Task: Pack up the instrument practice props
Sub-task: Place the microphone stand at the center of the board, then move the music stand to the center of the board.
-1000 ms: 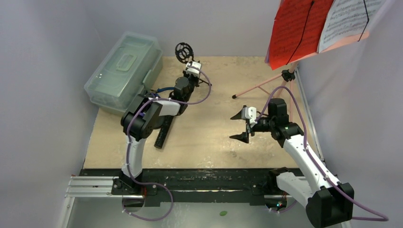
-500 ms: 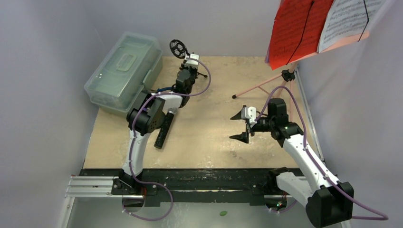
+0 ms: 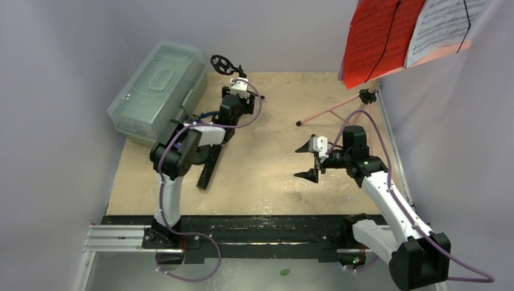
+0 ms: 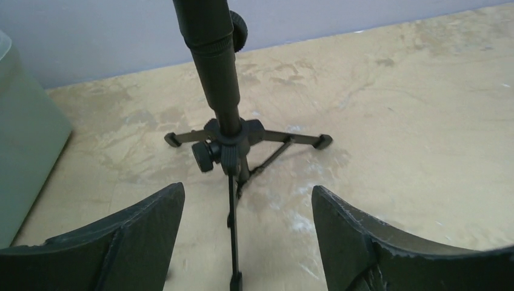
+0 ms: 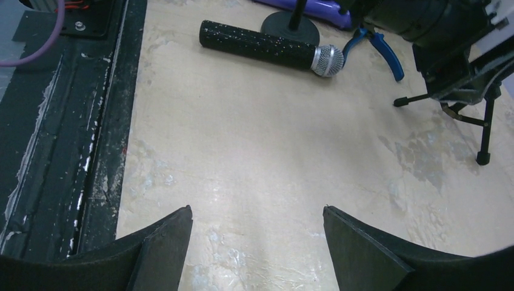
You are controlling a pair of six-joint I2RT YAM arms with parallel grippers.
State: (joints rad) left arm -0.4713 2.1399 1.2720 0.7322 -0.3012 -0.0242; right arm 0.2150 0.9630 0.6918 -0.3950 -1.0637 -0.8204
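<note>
Staves of printed notes on white page [image 3: 442,23] and on red pages [image 3: 377,37], too small to read; no other lettering legible on any item. By count: one pink rack [image 3: 330,110], raised in far right corner with one leg slanting down to tabletop [image 3: 273,194], carrying red pages to the left of the single white page; two microphones; one black tripod [image 4: 228,140]; one pair of blue-handled pliers [image 5: 380,51]; one clear case [image 3: 156,91] at far left. Tripod upright near far edge of tabletop, just right of case, feet splayed flat, round clip on top in overhead view. Black-silver mic [image 5: 271,51] flat on tabletop beside left arm, mesh head toward pliers. Purple mic [image 5: 316,7] just beyond it, mostly cut off by top edge of right wrist view, partly behind a round black base [image 5: 291,28] with a thin stem. Left end effector [image 4: 247,193] low in front of tripod, jaws spread wide, gripping nothing: stem standing past the fingertips, near leg running back between both fingers [image 4: 127,242] without touching either. Right end effector [image 5: 257,210] well apart from every prop, above bare mid-tabletop, jaws likewise spread wide and holding nothing, fingers [image 5: 159,254] pointed toward left arm.
</note>
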